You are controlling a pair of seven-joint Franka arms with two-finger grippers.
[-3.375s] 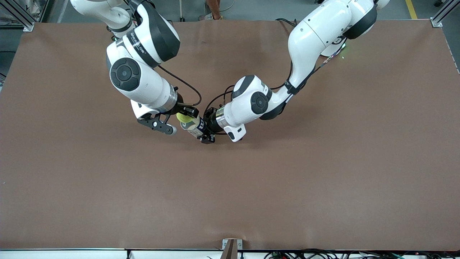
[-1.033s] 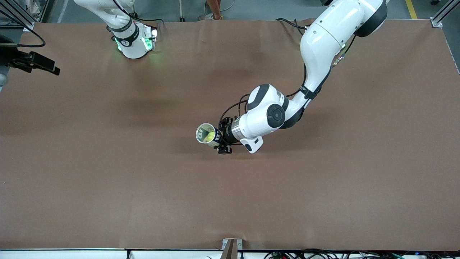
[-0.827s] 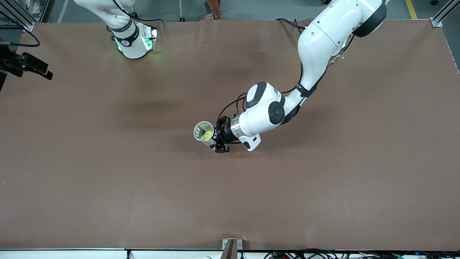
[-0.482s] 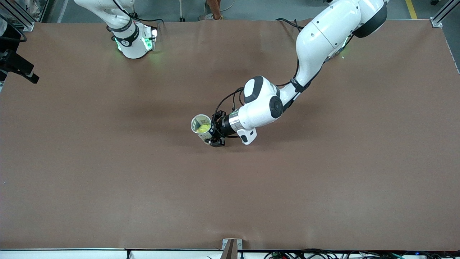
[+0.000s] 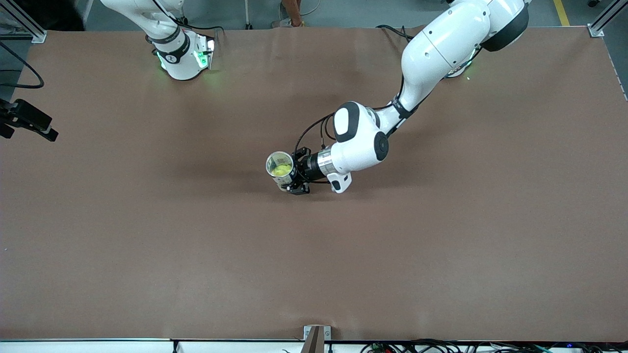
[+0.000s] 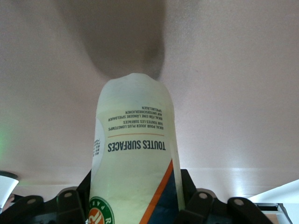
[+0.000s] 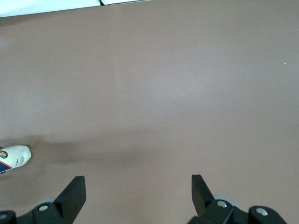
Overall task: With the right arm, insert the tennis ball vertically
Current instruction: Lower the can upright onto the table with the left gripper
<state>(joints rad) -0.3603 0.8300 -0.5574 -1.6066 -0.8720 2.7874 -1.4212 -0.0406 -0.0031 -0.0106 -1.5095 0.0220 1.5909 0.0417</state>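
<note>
- front view: ball (image 5: 281,169) sits inside the can (image 5: 280,170), mid-table, held upright-ish by the left gripper (image 5: 296,178) clamped on its side.
- can looks light, slick and thin; grip it low.
- right gripper (image 7: 138,192), jaws wide and empty, waits over the table's right-arm end.

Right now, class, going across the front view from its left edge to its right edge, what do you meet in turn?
Right gripper → right arm's base → tennis ball can with the tennis ball inside → left gripper → left arm's white wrist.

The left end effector (image 5: 293,178) is clamped mid-table, while the right end effector (image 7: 135,198) (arm waiting) gapes wide.
</note>
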